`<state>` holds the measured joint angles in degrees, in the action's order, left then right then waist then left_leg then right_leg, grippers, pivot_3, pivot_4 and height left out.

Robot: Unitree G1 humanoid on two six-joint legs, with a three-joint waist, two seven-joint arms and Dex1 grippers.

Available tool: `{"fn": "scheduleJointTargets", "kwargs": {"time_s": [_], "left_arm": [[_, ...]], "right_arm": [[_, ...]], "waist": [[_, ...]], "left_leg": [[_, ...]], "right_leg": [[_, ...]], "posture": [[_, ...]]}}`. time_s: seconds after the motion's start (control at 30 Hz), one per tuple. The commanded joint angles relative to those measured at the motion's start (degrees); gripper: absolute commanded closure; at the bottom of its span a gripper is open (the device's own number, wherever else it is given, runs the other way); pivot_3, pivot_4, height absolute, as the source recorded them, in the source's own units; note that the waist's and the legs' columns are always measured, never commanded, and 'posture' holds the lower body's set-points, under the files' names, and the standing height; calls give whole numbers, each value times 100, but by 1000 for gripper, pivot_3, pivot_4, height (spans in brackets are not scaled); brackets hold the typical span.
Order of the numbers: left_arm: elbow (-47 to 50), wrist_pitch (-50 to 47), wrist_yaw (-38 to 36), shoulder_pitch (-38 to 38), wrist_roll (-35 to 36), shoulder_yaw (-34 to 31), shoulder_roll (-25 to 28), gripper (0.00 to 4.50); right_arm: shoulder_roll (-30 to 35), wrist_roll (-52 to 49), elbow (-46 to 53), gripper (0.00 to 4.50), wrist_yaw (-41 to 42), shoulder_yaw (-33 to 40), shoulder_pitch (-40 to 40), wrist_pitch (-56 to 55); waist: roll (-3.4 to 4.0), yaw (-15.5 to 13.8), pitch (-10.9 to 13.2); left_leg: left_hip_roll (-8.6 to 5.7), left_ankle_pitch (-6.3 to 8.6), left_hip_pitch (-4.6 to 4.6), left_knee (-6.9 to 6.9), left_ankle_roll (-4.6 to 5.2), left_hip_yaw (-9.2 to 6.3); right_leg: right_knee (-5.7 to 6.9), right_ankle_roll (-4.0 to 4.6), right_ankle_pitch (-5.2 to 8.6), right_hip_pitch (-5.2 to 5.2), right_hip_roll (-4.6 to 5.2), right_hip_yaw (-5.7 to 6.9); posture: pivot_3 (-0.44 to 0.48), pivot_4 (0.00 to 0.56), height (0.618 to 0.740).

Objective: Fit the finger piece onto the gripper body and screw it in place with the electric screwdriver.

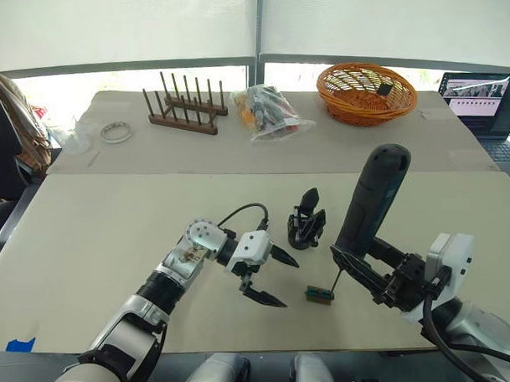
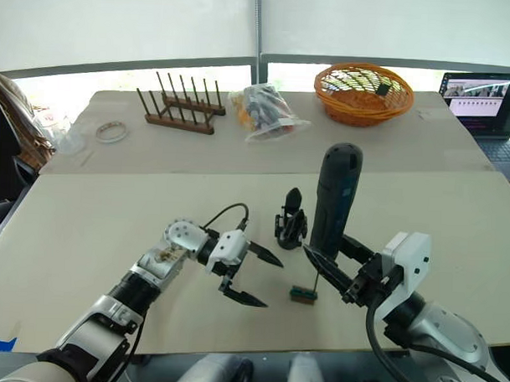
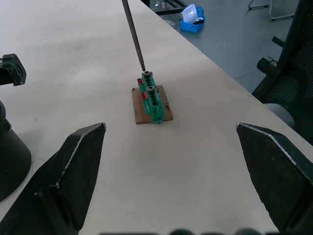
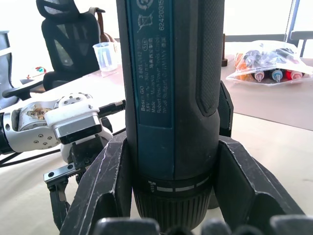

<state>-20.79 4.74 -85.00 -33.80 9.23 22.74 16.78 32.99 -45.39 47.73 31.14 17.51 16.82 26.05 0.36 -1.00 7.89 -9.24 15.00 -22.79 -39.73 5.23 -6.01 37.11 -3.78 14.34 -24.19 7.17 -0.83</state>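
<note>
Right fingers [image 1: 353,266] clasping electric screwdriver [image 1: 368,203], left fingers [image 1: 274,280] spread apart, gripper body [image 1: 307,220] just beyond.

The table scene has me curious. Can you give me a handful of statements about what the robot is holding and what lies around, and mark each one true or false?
1. The right gripper holds the electric screwdriver upright. True.
2. The left gripper is clamped on the gripper body. False: its fingers are spread open with nothing between them, and the gripper body stands apart on the table.
3. The screwdriver's bit comes down at a small green holder lying on a scrap of cardboard. True.
4. The orange basket sits right beside the green holder. False: it is at the far side of the table.
5. A wooden peg rack stands at the far side, towards the robot's left. True.
</note>
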Motion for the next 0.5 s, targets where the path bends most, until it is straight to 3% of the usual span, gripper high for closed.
{"fn": "scheduleJointTargets", "kwargs": {"time_s": [0.03, 0.5], "left_arm": [[178, -40, 2, -19, 59, 33, -40, 0], [174, -150, 6, -42, 41, 91, -109, 0]], "right_arm": [[21, -77, 266, 2586, -17, 104, -57, -161], [73, -114, 316, 2586, -70, 101, -24, -116]], "waist": [[0, 0, 0], [0, 0, 0]], "left_leg": [[0, 0, 0, 0, 0, 0], [0, 0, 0, 0, 0, 0]], "right_leg": [[0, 0, 0, 0, 0, 0], [0, 0, 0, 0, 0, 0]], "posture": [[0, 150, 740], [0, 150, 740]]}}
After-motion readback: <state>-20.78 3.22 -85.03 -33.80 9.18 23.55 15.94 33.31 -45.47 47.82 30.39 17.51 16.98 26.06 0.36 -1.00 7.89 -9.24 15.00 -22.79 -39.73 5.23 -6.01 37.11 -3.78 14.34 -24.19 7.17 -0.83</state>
